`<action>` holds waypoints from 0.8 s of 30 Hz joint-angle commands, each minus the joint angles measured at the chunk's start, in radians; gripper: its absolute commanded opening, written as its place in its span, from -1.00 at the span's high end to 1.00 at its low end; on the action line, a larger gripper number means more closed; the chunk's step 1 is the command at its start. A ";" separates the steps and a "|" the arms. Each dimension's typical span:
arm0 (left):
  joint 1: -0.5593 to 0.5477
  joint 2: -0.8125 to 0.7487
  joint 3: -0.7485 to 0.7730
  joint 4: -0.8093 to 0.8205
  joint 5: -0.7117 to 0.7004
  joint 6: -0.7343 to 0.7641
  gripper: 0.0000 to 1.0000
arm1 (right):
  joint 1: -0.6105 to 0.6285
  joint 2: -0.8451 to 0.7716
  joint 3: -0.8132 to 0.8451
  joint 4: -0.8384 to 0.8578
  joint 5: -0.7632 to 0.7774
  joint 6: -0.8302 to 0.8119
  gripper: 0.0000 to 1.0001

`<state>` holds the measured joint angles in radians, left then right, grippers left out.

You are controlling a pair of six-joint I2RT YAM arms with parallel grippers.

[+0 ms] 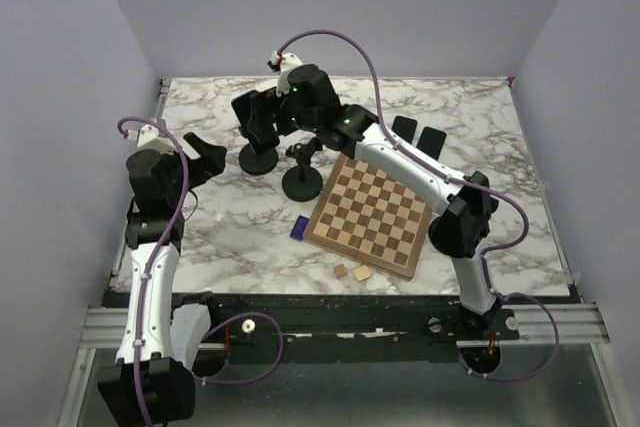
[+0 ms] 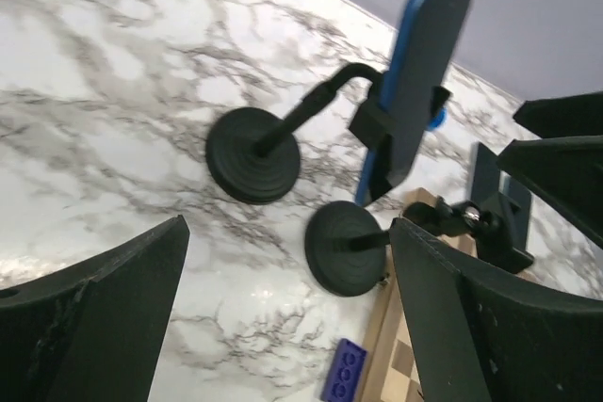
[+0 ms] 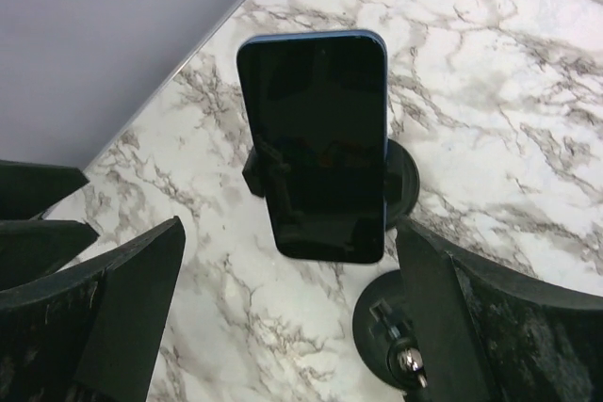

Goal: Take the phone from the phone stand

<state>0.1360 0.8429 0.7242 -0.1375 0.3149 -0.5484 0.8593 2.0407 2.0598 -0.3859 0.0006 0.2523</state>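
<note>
A phone with a dark screen and a blue case stands upright in the clamp of a black phone stand. The left wrist view shows the phone edge-on. In the top view the phone is at the back left of the table. My right gripper is open and empty, facing the screen, and the phone lies ahead of its fingertips, not between them. My left gripper is open and empty, well to the left of the stand and pointing at it; it also shows in the top view.
A second black stand with an empty clamp is close beside the first. A wooden chessboard lies to the right. A small blue brick is at its left edge and two small wooden cubes are in front of it.
</note>
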 commanded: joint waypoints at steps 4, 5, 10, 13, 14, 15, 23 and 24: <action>0.095 0.017 0.032 -0.104 -0.121 0.046 -0.91 | 0.052 0.173 0.220 0.020 0.155 -0.078 -0.99; 0.102 0.032 0.029 -0.087 -0.079 0.046 -0.91 | 0.062 0.191 0.243 0.019 0.179 -0.093 -0.99; 0.111 0.054 -0.020 0.002 0.069 0.009 -0.87 | 0.077 0.246 0.292 0.045 0.246 -0.121 -0.99; 0.111 0.057 -0.028 0.015 0.096 0.004 -0.86 | 0.076 0.262 0.294 0.069 0.259 -0.128 -0.99; 0.111 0.059 -0.028 0.015 0.099 0.002 -0.86 | 0.077 0.269 0.300 0.075 0.267 -0.132 -1.00; 0.110 0.061 -0.028 0.017 0.102 0.002 -0.86 | 0.076 0.279 0.308 0.078 0.280 -0.136 -0.99; 0.110 0.060 -0.030 0.024 0.108 0.001 -0.84 | 0.077 0.355 0.384 0.095 0.369 -0.182 -1.00; 0.110 0.061 -0.031 0.025 0.109 0.000 -0.84 | 0.076 0.359 0.384 0.099 0.364 -0.186 -1.00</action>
<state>0.2401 0.9035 0.7044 -0.1368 0.3908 -0.5434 0.9298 2.3581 2.4016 -0.3241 0.3054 0.1047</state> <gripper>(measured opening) 0.923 0.997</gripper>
